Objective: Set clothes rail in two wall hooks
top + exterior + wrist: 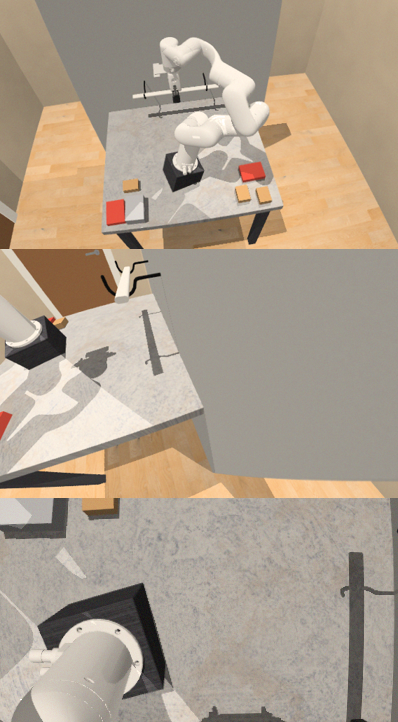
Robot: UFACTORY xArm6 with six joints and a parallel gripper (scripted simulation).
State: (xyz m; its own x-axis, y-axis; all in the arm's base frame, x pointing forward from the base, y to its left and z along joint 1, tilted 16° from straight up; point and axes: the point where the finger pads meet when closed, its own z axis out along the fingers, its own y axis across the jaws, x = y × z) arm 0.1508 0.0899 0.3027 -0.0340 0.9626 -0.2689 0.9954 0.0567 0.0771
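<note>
Against the grey wall [105, 52], the clothes rail [154, 93] lies level in two black hooks [144, 89], gripper [176, 97] clear above it with fingers spread, pinching nothing. Exterior view alone shows the rail's end seated in a hook's curve; wrist view shows the marble table [240, 598], arm base [145, 618] and the rail's shadow

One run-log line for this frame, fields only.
rail: resting in both hooks | gripper: open, holding nothing, clear above rail | arm: over table
</note>
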